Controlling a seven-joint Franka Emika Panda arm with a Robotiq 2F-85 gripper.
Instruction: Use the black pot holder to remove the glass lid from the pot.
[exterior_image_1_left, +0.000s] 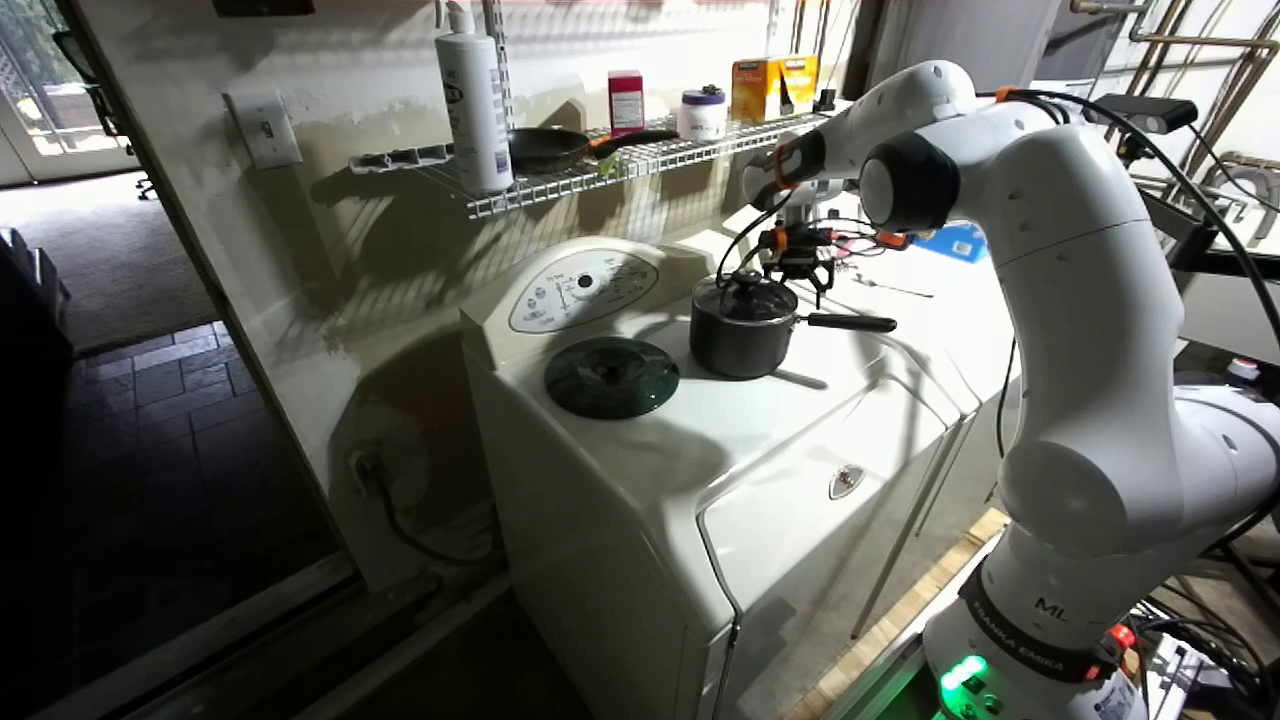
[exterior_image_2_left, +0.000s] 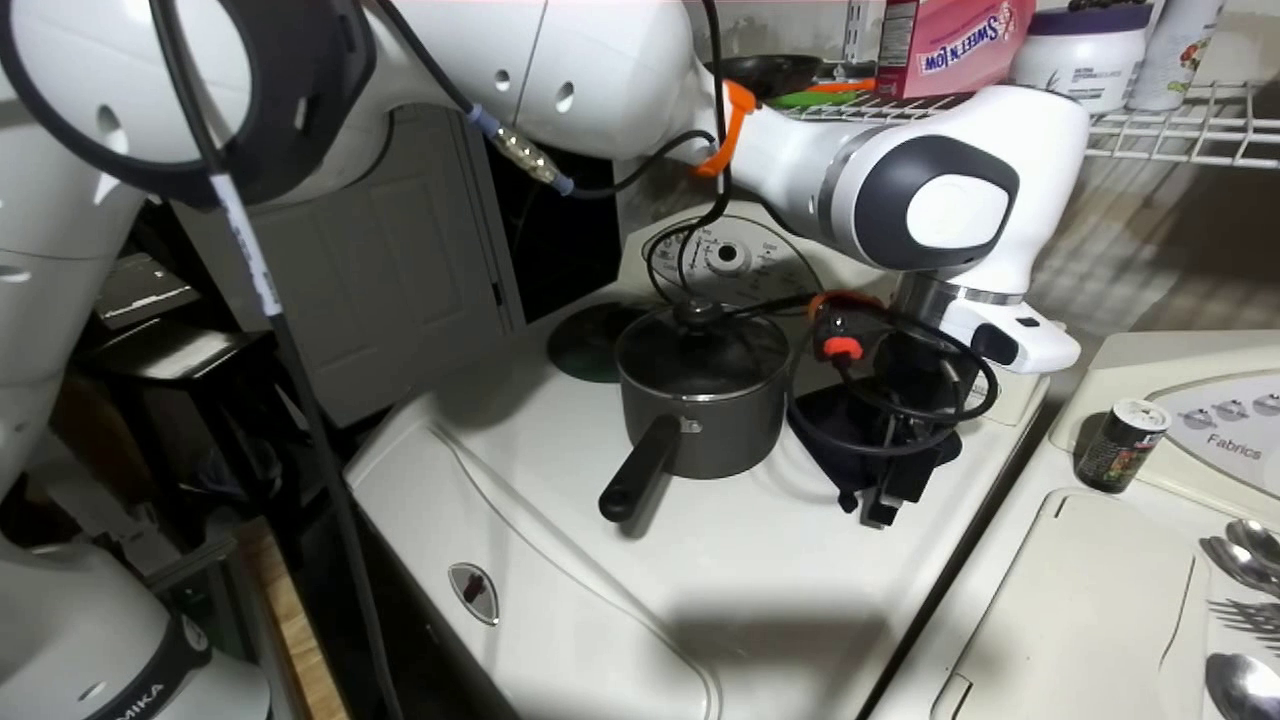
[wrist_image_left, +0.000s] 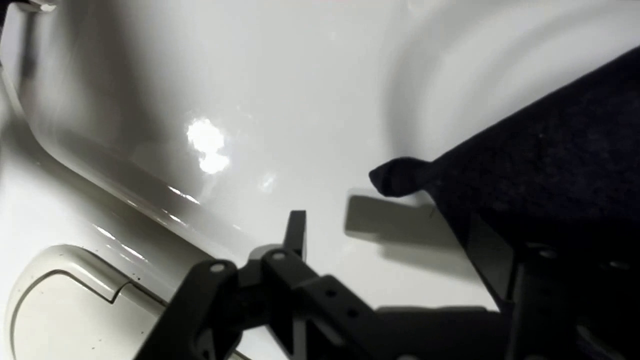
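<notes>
Glass lid (exterior_image_2_left: 745, 355) sits on the pot (exterior_image_2_left: 740, 440), and grasping the black pot holder (wrist_image_left: 540, 150) beside it seems the step: the hand (wrist_image_left: 395, 245), jaws apart, must next straddle the holder.

Lit unevenly: bright and shadow-striped along the patchy wall (exterior_image_1_left: 390, 240), dim over the tiled floor (exterior_image_1_left: 170, 410), daylit toward the glass panes (exterior_image_1_left: 35, 50).

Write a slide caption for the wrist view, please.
Open end effector over a white appliance top, the black pot holder at the picture's right edge.
</notes>
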